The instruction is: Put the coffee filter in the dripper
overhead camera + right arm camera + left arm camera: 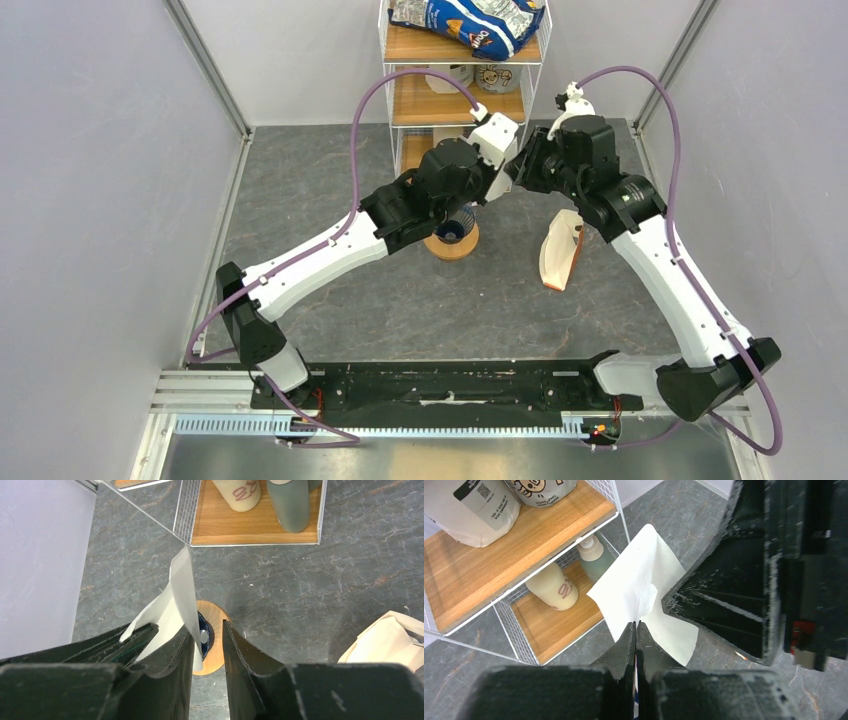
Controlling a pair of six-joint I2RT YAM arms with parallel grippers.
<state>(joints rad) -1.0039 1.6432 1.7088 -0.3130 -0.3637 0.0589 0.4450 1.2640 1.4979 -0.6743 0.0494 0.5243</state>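
So the left gripper (635, 625) is clamped fully shut, and it's pinching the coffee filter (639, 580) by its lower edge. The paper fans up and away from the fingertips, a bit folded over on itself. The right gripper (206, 627) is right up against it, nose to nose, with its jaws partly apart and not squeezing anything. The paper just runs into the gap between those jaws. Looks to me like a mid-air handover, with the left claw owning the filter now.

Why up there? The dripper (452, 232) sits almost directly underneath, on its tan ring (452, 250) mid-table, so the filter is parked over the target. It's not in the cone yet, and it's flat-ish rather than opened out. I'd guess it needs spreading before it seats properly.

The bundle of spare filters (560, 250) stands off to the right, well apart. The wire shelf (455, 100) with bottles is at the far edge, close enough to snag a swinging wrist.
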